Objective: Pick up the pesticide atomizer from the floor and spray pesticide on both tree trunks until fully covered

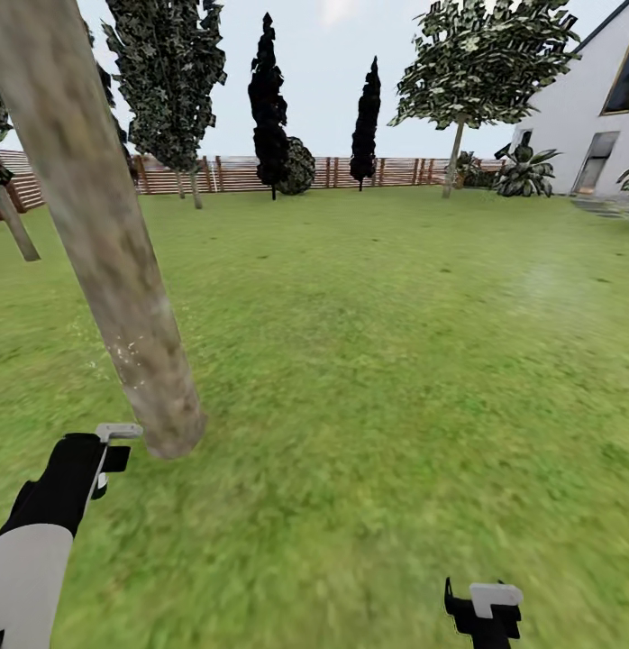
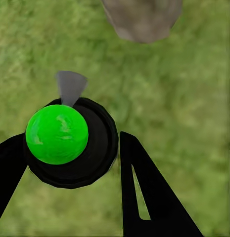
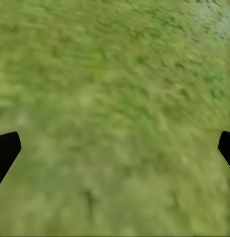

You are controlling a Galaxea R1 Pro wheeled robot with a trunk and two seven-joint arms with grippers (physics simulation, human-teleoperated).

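A thick, mottled grey-brown tree trunk (image 1: 98, 243) leans across the left of the head view, its base (image 2: 142, 19) on the lawn. A few faint white specks of pesticide (image 1: 127, 351) dot its lower part. My left gripper (image 1: 112, 451) is shut on the pesticide atomizer (image 2: 58, 134), a black round body with a bright green cap. Its grey nozzle (image 2: 71, 86) points at the trunk's base, a short way off. A second leaning trunk (image 1: 13, 225) stands at the far left. My right gripper (image 1: 484, 606) hangs open over bare grass (image 3: 115, 98).
Green lawn (image 1: 378, 361) stretches ahead to a brown slat fence (image 1: 387, 171). Two narrow black-leaved trees (image 1: 268, 108) and a round dark bush (image 1: 298, 167) stand by the fence. A white house (image 1: 585, 117) and a thin-stemmed leafy tree (image 1: 454, 153) are at the right.
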